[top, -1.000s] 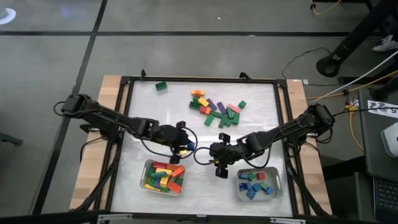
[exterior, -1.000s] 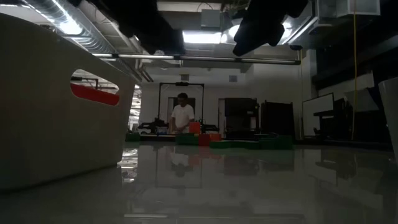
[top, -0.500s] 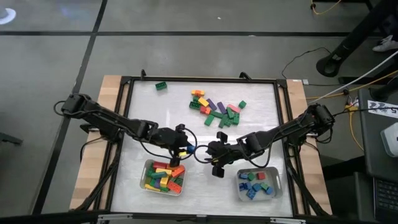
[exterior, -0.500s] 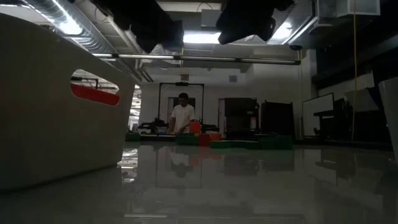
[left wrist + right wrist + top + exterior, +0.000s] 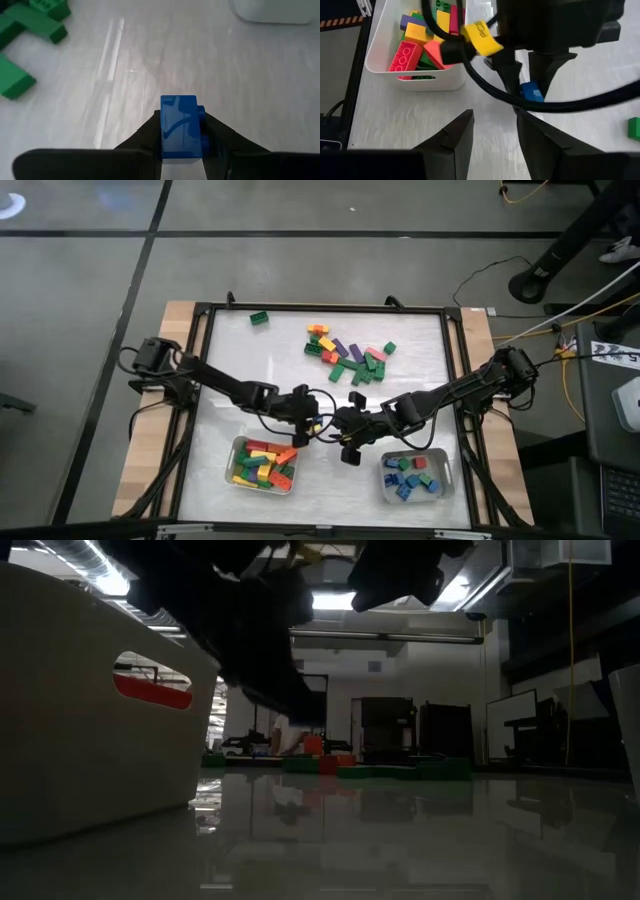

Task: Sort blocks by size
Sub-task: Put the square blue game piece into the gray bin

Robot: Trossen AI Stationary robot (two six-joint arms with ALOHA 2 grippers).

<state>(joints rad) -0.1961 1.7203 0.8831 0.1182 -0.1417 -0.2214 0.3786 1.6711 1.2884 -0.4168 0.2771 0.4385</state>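
Observation:
My left gripper [image 5: 308,423] hovers at mid-table, just beyond the left tray [image 5: 238,448], shut on a small blue block [image 5: 181,127]. That block also shows in the right wrist view [image 5: 532,92]. My right gripper [image 5: 346,442] hangs close beside it toward the right, open, with nothing between its fingers [image 5: 495,137]. A pile of mixed coloured blocks [image 5: 346,354] lies on the table farther back. The left tray holds long blocks [image 5: 264,464] and the right tray [image 5: 442,492] holds short ones [image 5: 410,477]. My left gripper pinches the blue block by two opposite sides [image 5: 165,125] between its two fingers [image 5: 220,137]. A stud on the block [image 5: 200,108] points sideways, over one finger. The fingers come slanting down from the table's left. The block is lifted clear of the table.
One green block [image 5: 259,318] lies alone at the far left of the white mat. Green blocks [image 5: 35,22] lie ahead of my left gripper, and a pale tray corner [image 5: 272,12] shows beyond. A black frame [image 5: 200,360] rims the mat. My two grippers hang close together.
My left gripper has come down and moved a little toward the table's right and near edges, keeping hold of the blue block. In the low view its arm now fills the upper left, where it showed only at the top before.

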